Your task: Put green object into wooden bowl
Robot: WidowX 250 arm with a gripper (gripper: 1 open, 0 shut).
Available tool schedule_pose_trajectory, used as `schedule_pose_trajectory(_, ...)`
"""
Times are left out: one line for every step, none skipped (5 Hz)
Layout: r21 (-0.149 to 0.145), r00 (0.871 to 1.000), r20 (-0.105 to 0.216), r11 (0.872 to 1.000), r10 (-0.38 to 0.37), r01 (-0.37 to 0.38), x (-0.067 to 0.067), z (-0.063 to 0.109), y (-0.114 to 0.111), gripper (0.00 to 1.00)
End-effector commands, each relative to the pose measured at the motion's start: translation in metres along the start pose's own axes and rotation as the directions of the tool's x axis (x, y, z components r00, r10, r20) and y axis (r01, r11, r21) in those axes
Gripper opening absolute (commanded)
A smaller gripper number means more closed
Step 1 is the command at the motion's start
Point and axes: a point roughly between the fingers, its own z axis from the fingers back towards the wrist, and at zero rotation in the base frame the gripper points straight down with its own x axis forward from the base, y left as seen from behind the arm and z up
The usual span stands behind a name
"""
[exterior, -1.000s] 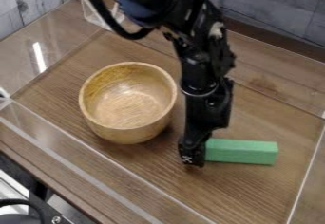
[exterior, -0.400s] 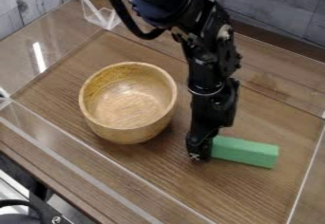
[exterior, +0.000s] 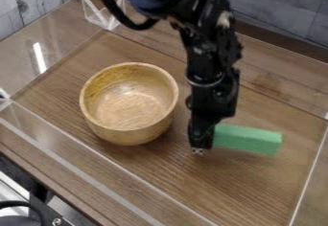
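The green object (exterior: 252, 139), a mint-green bar, lies to the right of the wooden bowl (exterior: 123, 124), with its left end at my fingertips. My gripper (exterior: 201, 142) points straight down from the black arm and is shut on that left end. The bar looks raised a little off the wooden table, and its right part sticks out free. The round tan bowl stands upright and empty at centre left, a short gap from the gripper.
Clear plastic walls (exterior: 52, 134) fence the wooden tabletop (exterior: 269, 86) at the front, left and right. Black cables hang from the arm near the back (exterior: 115, 14). A grey plank wall runs behind.
The gripper shifted slightly right and closed on the bar's left end. The bar has since moved up with it.
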Motion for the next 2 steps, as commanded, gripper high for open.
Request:
schedule_pose_trajectory(0.085, 0.998, 0.025, 0.995, 0.053, -0.055, 0.006, 0.043, 0.011, 0.00)
schedule_pose_trajectory(0.117, 0.993, 0.019, 0.986, 0.119, -0.120, -0.012, 0.066, 0.007, 0.00)
